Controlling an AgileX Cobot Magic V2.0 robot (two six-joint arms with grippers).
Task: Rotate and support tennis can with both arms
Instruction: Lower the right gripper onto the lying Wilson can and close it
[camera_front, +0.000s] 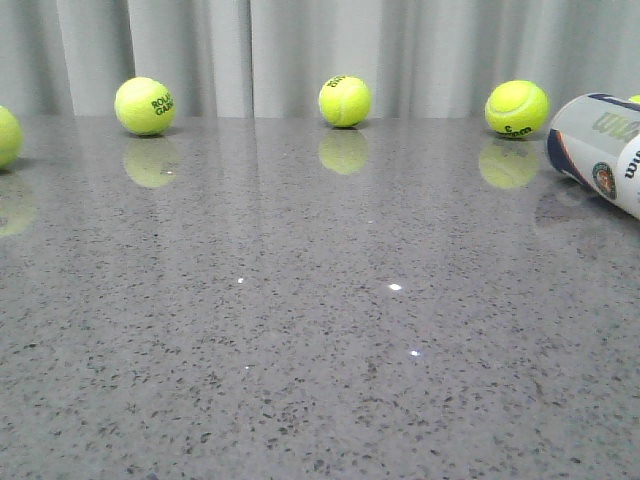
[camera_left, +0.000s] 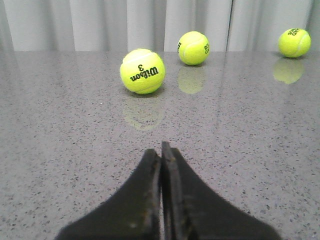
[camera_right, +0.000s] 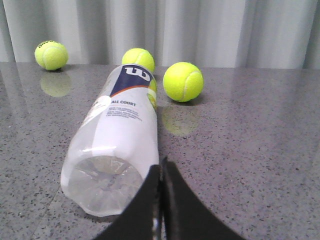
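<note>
The tennis can (camera_front: 603, 151) lies on its side at the far right of the grey table, partly cut off by the edge of the front view. In the right wrist view the tennis can (camera_right: 116, 135) lies with its clear bottom end toward the camera. My right gripper (camera_right: 161, 162) is shut and empty, its tips just beside that bottom end. My left gripper (camera_left: 161, 147) is shut and empty, low over bare table, with a Wilson tennis ball (camera_left: 142, 71) some way ahead of it. Neither gripper shows in the front view.
Several yellow-green tennis balls stand along the back of the table (camera_front: 300, 330): one at the left (camera_front: 145, 105), one in the middle (camera_front: 345, 100), one at the right (camera_front: 516, 108). Another ball (camera_front: 8, 136) sits at the left edge. Grey curtain hangs behind.
</note>
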